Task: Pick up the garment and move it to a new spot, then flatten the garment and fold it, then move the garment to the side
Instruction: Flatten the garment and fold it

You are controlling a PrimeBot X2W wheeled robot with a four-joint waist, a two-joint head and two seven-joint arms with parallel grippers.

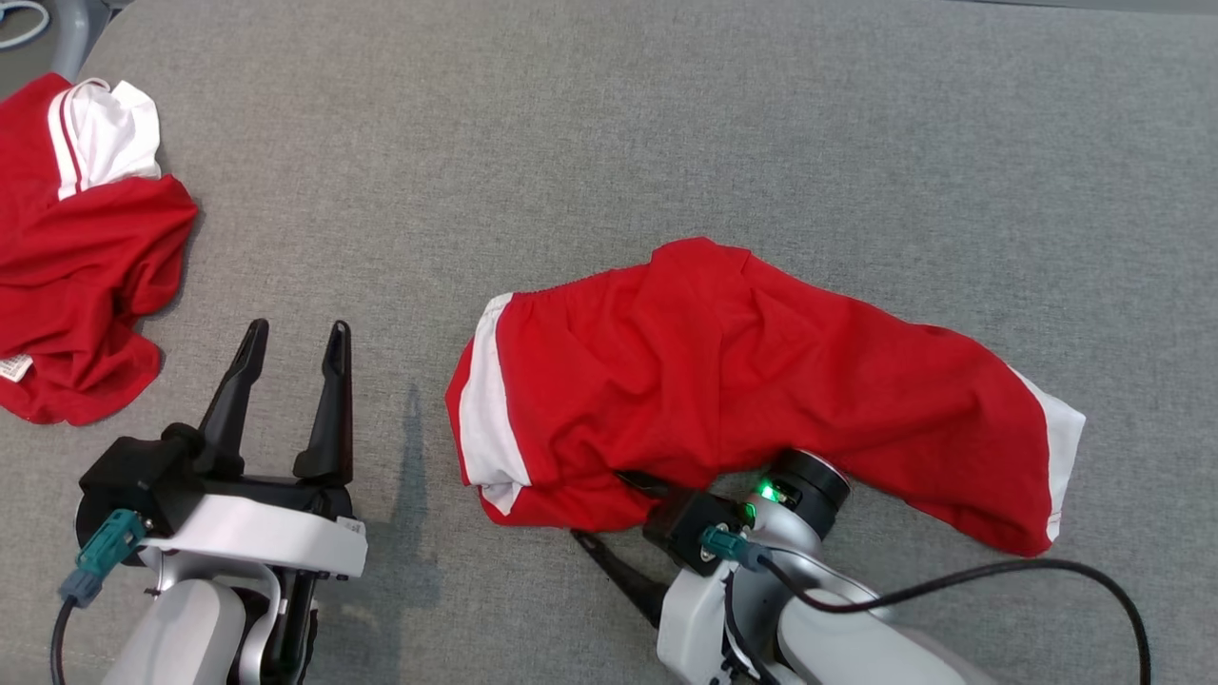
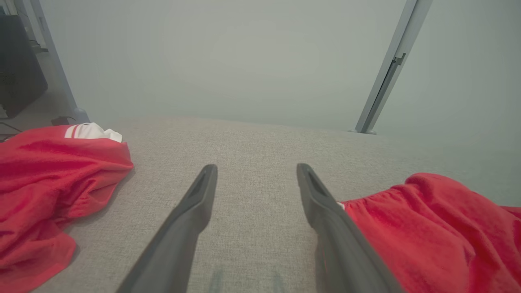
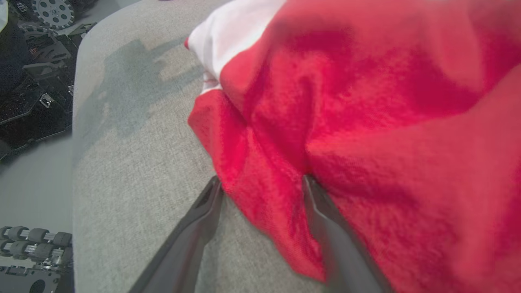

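Since the red garment [image 1: 742,381] is plainly thin knit cloth, I expect it to be light, limp and a little clingy on this grey fabric-topped table [image 1: 666,114]. It will sag and bunch from any single pinch, and drag rather than slide. It lies crumpled right of centre on the table, a pair of shorts by the look of it, with a white side stripe [image 1: 481,400] at its left end and another at the far right end. My right gripper [image 3: 260,183] sits at the near edge of the garment, jaws spread wide and not clamped. In the right wrist view a loose fold of red cloth lies between the two fingers [image 3: 325,228], and the right-hand one is tucked against or just under the fabric, I cannot tell which. My left gripper [image 1: 298,325] is wide too, holding nothing, over bare table just left of the garment and well apart from a second red and white garment [image 1: 86,266] heaped at the far left edge. For a clean lift I judge the pinch should take both layers of that near fold, deep enough that the cloth cannot slip out. For flattening, the gathered edge [image 1: 571,285] near the left stripe and the opposite end look like better holds, one per gripper, so the cloth hangs spread.
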